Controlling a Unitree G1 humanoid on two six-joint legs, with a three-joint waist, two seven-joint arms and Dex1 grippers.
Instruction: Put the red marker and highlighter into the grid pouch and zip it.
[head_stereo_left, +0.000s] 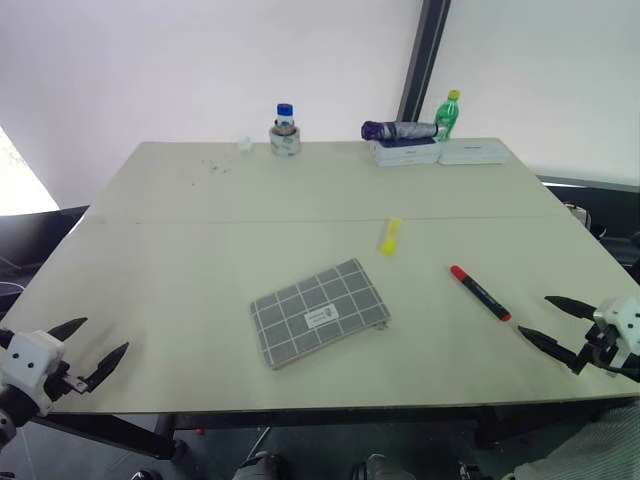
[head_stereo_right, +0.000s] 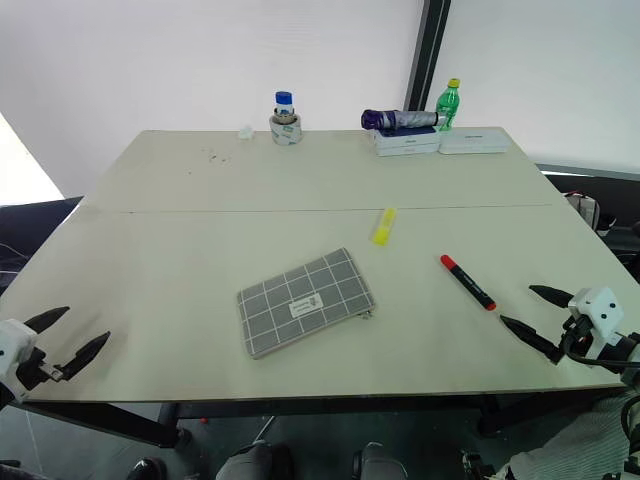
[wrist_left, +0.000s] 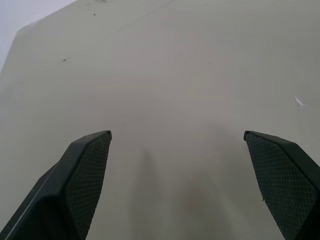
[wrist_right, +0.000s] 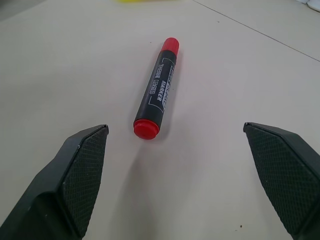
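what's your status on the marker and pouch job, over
Both end effectors open and empty: left, right. Red marker just ahead of the right one; highlighter and pouch lie apart on the table. Nothing in the way.

The grid pouch (head_stereo_left: 319, 313) lies mid-table (head_stereo_left: 200, 220), the highlighter (head_stereo_left: 390, 236) behind it to the right, the red marker (head_stereo_left: 480, 292) further right, apart from both
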